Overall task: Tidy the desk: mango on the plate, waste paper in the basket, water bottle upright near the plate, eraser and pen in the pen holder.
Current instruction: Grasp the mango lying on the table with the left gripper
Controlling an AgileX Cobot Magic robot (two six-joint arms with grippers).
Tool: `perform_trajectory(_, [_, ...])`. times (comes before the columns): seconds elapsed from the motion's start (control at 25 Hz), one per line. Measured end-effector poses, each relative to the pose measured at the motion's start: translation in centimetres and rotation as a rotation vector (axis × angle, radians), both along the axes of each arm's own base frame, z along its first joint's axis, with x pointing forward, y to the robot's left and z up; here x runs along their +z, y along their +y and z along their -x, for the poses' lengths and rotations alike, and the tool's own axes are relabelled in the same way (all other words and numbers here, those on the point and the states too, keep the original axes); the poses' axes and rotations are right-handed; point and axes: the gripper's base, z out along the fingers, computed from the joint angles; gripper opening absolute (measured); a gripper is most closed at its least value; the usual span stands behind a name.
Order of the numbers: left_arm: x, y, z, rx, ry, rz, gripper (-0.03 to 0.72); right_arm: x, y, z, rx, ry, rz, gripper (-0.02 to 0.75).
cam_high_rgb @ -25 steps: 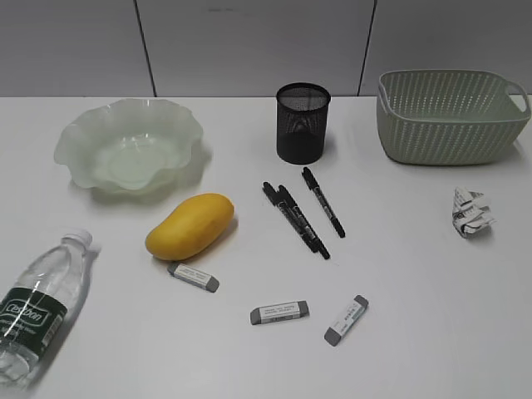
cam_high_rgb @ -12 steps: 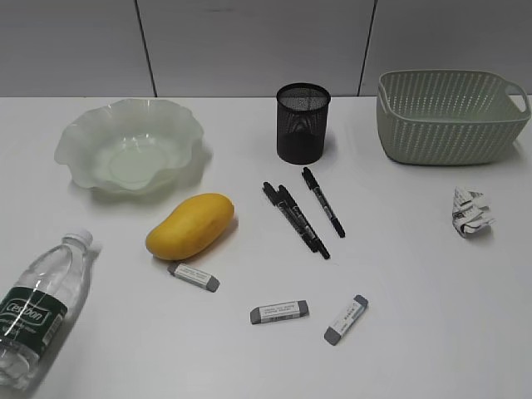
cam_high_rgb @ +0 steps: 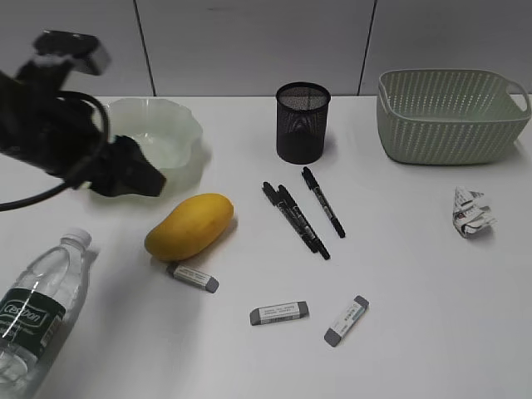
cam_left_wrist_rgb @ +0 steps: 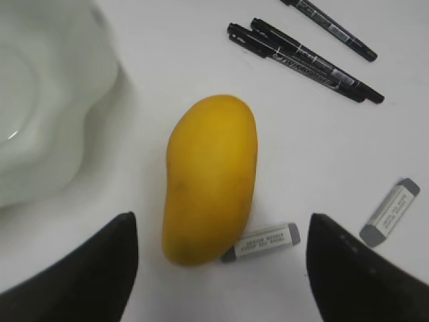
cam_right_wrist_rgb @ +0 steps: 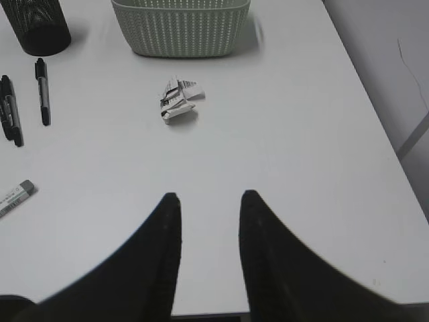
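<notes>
The left gripper [cam_left_wrist_rgb: 221,268], jaws spread wide and empty above the mango [cam_left_wrist_rgb: 209,178] lying on the desk [cam_high_rgb: 416,274] beside the plate [cam_left_wrist_rgb: 40,100], should straddle the fruit's narrow width, clear of the eraser [cam_left_wrist_rgb: 261,242] touching it.

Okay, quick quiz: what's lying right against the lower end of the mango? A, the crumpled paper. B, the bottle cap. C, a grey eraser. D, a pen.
C: in the left wrist view a grey eraser sits against the lower end of the mango, while the pens lie apart from it.
</notes>
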Motion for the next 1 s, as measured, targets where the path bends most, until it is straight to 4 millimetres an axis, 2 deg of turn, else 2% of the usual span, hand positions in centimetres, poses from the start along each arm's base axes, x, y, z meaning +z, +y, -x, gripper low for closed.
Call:
perform_trajectory(0.16, [-2.5, -4.0, -2.1, -0.036, 0.029, -0.061, 0.585, 0.0, 0.0, 0.0, 0.001, 0.0, -0.002, 0.255])
perform_trajectory(0.4, [-5.9, -7.4, -2.7, -0.097, 0.064, -0.192, 0.585, 0.0, 0.0, 0.0, 0.003, 0.0, -0.004, 0.255])
perform_trajectory(0.52, [-7.0, -7.9, -2.8, -0.09, 0.07, -0.251, 0.585, 0.0, 0.0, 0.0, 0.003, 0.0, -0.004, 0.255])
perform_trajectory(0.72, [-7.6, -7.6, -3.2, -0.078, 0.052, -0.309, 0.585, 0.0, 0.0, 0.0, 0.003, 0.0, -0.005, 0.255])
perform_trajectory(1.0, [-9.0, -7.9, -3.7, -0.077, 0.04, -0.312, 0.585, 0.0, 0.0, 0.0, 0.003, 0.0, -0.005, 0.255])
